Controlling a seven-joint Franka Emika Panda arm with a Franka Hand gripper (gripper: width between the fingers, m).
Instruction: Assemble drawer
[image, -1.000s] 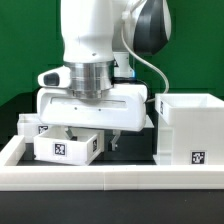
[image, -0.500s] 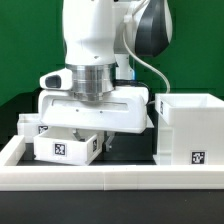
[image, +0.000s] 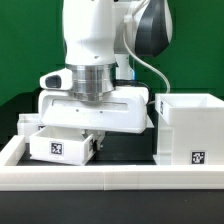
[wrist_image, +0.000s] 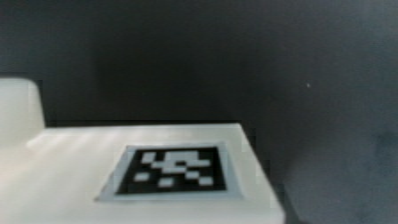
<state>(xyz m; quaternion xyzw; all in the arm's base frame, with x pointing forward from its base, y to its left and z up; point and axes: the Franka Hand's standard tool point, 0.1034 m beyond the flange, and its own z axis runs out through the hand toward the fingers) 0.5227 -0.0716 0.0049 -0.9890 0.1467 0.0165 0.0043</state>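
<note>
A small open-top white box (image: 60, 147) with a black-and-white tag stands near the front rail on the exterior view's left. My gripper (image: 93, 133) hangs low right over its back right part. One dark finger (image: 99, 141) shows at the box's right edge and the other shows inside the box, across its right wall. A second small box (image: 28, 125) stands behind it on the left. The tall cube-like housing (image: 190, 130) stands on the right. The wrist view shows a white tagged surface (wrist_image: 175, 168) very close, with no fingers in sight.
A low white border rail (image: 110, 178) runs along the front and up the left side. A dark gap of table (image: 130, 150) lies between the small box and the housing. A white edge (wrist_image: 15, 105) shows in the wrist view.
The hand has stayed at about the same height. The outer dark finger has moved left up to the small box's right edge. The small box has shifted a little to the left.
</note>
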